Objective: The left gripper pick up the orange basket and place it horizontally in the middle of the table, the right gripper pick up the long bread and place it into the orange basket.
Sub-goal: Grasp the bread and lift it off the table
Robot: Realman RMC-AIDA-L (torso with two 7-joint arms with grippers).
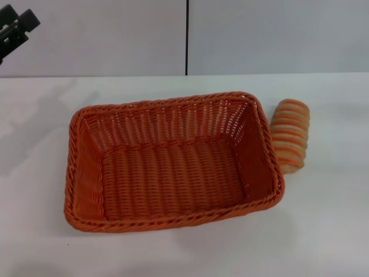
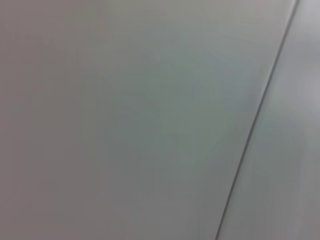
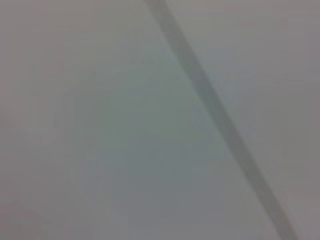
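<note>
One long bread (image 1: 290, 135) lies on the table (image 1: 323, 231) touching the orange basket (image 1: 173, 164) at its 3 o'clock rim, long axis 12-to-6, while the left gripper (image 1: 14, 29) sits raised at 10 o'clock, its opening unclear, and the right gripper is unseen.

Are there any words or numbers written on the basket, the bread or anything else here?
None: no words, numbers or signs show anywhere.
The orange basket: plain weave, no label.
The long bread: only stripes.
The table and wall: bare.
The left end effector: no markings readable.
</note>
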